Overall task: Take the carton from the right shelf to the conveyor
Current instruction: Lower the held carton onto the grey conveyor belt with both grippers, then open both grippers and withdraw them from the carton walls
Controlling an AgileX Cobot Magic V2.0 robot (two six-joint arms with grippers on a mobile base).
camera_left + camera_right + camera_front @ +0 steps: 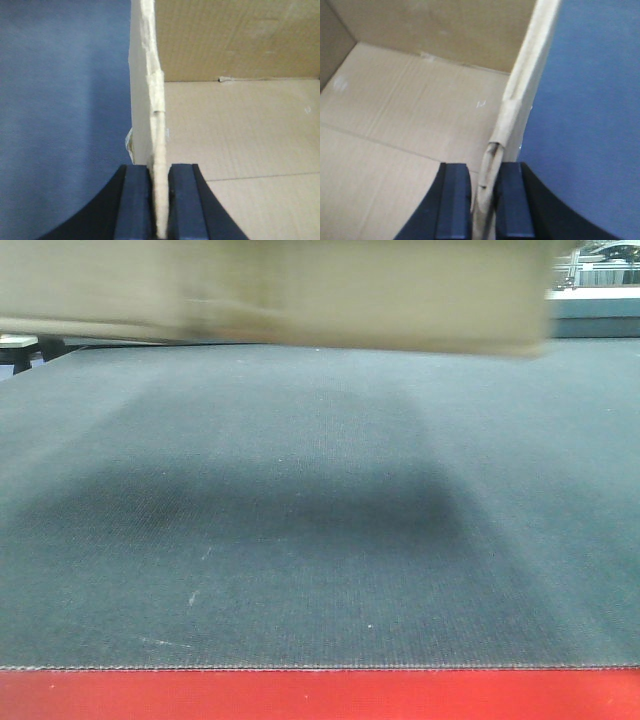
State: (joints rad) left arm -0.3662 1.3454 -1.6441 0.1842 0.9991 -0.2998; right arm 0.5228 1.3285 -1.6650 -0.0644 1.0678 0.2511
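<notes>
Hanging across the top of the front view, the carton (280, 290) runs with its long axis left to right. Its underside faces down at the conveyor (320, 570), and its outline there is blurred. Both wrist views look into its open top, where the plain brown floor, a seam line and the inner walls show.

The carton sits above the far part of the dark grey belt and appears clear of it. A broad shadow (300, 500) lies on the belt beneath it, and the red edge (320, 695) of the conveyor runs along the bottom of that view.

The left tool (160, 172) is closed tight on the upper edge of one side wall, with the cardboard pinched between its two black fingers (136, 200). The carton's interior lies to one side of this wall and the belt to the other. The right tool (486, 172) clamps the opposite wall in the same way, and the cardboard edge is crumpled where it enters the grip.

Counted, there is one carton, one conveyor and two tools, each with two fingers.
</notes>
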